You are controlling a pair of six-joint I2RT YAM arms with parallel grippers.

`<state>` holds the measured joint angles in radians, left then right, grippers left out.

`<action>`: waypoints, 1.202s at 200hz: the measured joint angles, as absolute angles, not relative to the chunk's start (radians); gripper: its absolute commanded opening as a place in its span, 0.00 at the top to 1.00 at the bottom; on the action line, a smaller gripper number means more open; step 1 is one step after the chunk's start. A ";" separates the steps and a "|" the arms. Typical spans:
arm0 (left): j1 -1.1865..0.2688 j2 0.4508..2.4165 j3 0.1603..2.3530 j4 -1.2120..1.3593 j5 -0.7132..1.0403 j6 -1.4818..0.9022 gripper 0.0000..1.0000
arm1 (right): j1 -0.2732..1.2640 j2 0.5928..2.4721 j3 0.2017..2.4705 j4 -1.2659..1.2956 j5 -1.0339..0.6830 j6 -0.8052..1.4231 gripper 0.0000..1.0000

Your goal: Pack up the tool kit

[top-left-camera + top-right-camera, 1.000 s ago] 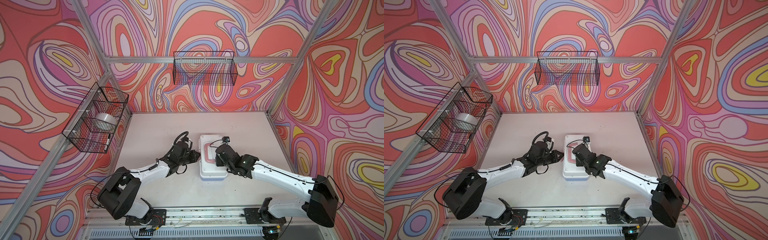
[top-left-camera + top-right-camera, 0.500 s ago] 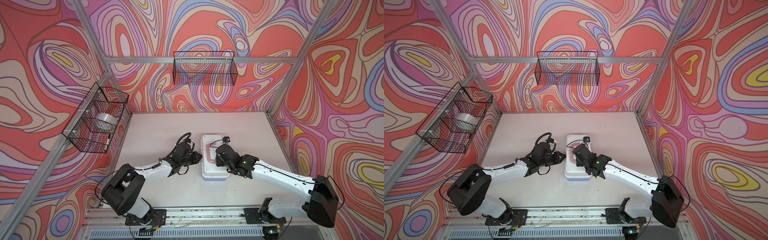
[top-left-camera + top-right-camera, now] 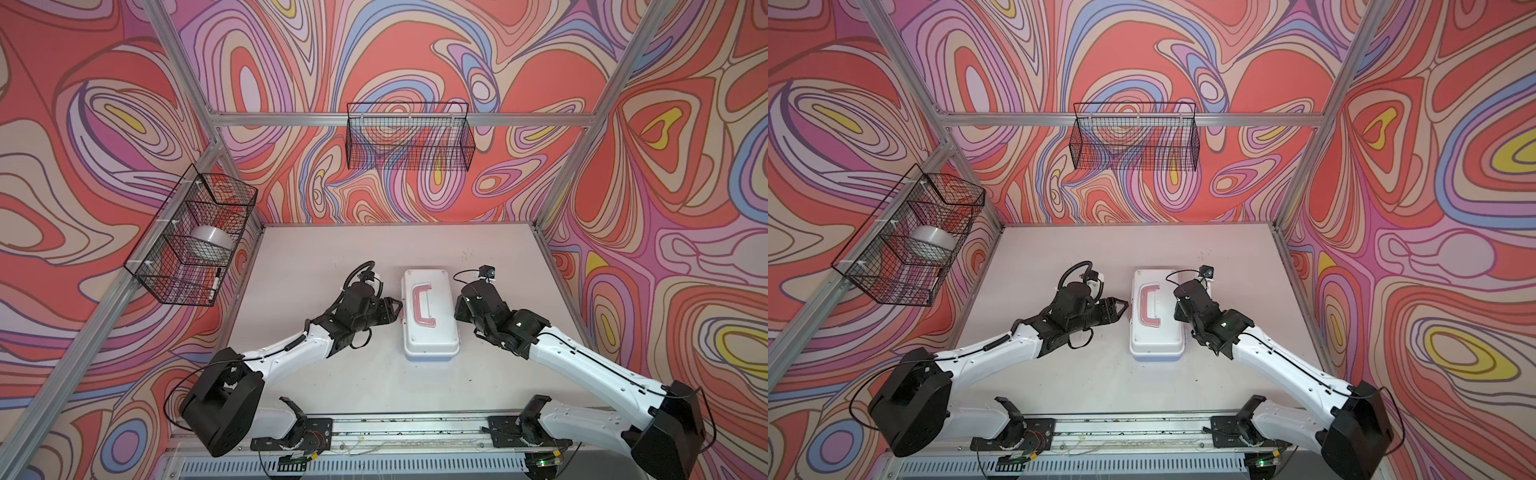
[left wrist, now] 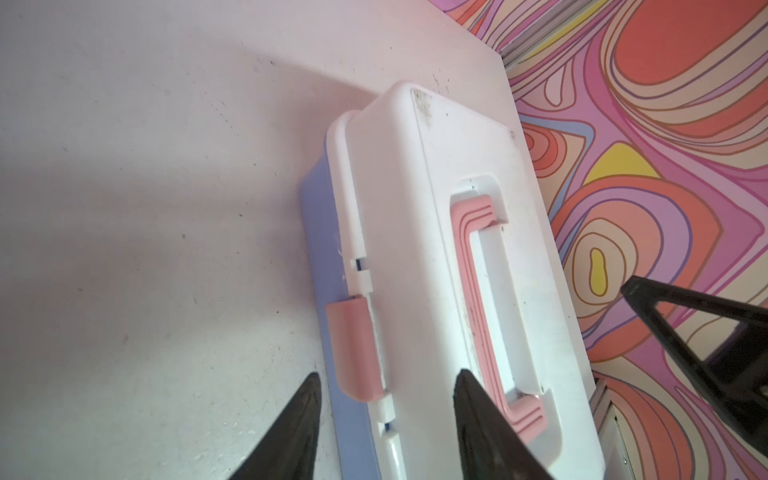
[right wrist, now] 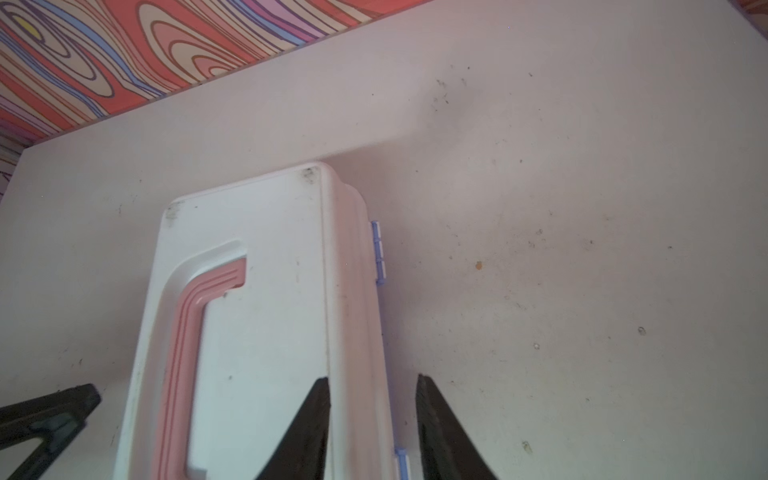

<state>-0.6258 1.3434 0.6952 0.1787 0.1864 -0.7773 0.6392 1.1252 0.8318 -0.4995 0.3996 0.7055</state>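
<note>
— Right gripper [image 5: 370, 380] has drawn off the lid [image 3: 440, 291] to the box's [image 3: 430, 332] hinge edge; jaws a little apart.
— And left gripper [image 4: 388, 374]?
— Jaws have spread beside the latch [image 4: 353, 349]; box shut, middle of worktop [image 3: 374, 249].

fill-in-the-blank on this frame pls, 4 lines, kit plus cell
1. The lid of the tool kit is ___.
2. The handle lying flat in the lid is ___ in colour.
3. The left end effector is at the kit's long side that carries the pink ___.
4. In both top views, the roll of tape sits in the wire basket on the ___ wall.

Missing words: closed; pink; latch; left.
</note>
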 measured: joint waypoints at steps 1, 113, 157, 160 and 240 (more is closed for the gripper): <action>-0.624 1.343 0.694 0.180 0.187 -0.778 0.46 | 0.634 1.124 0.829 -0.498 0.395 0.706 0.63; -0.545 1.472 0.648 0.319 0.359 -0.812 0.40 | 0.538 1.115 0.805 -0.456 0.189 0.685 0.61; -0.550 1.512 0.653 0.355 0.388 -0.817 0.41 | 0.538 1.116 0.805 -0.456 0.173 0.685 0.62; -0.551 1.514 0.653 0.357 0.390 -0.817 0.41 | 0.538 1.116 0.805 -0.456 0.172 0.685 0.62; -0.575 1.560 0.686 0.355 0.377 -0.815 0.48 | 0.538 1.121 0.805 -0.435 0.155 0.686 0.63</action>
<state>-0.5755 1.5597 0.6861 0.3550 0.3771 -0.8150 0.5381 1.1213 0.8047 -0.4355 0.1547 0.6865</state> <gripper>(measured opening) 0.532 0.369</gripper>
